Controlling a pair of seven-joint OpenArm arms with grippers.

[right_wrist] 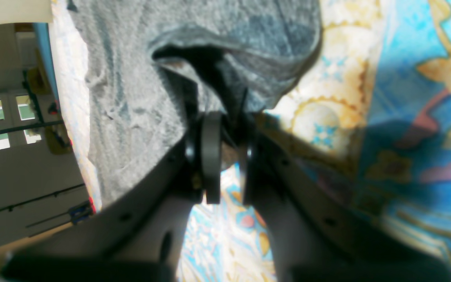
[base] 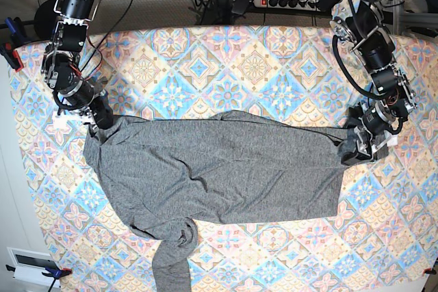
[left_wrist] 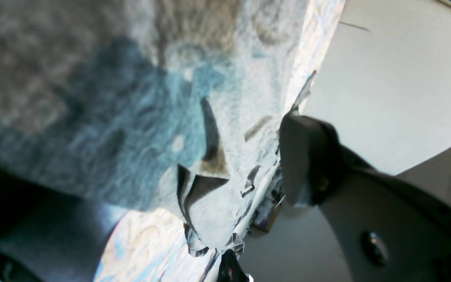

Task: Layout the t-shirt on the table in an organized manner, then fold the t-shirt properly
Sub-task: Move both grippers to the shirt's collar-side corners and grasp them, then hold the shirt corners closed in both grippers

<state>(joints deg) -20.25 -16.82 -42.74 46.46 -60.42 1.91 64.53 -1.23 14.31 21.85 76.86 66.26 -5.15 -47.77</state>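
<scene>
Your right gripper point(right_wrist: 225, 152) has its jaws nearly together, pinching a fold of the grey t-shirt point(base: 219, 169) between the pads; in the base view it sits at the shirt's upper corner on that view's left point(base: 98, 115), forearm angled down from the table's far edge. Your left gripper point(base: 361, 145) stands with its jaws spread wide at the opposite end of the shirt, low over the cloth; one dark fingertip point(left_wrist: 300, 156) shows in its wrist view beside the table's edge, and you cannot tell whether any fabric lies between the jaws. The t-shirt lies stretched across the middle of the patterned table point(base: 274, 59), one sleeve trailing toward the near edge point(base: 171, 258).
</scene>
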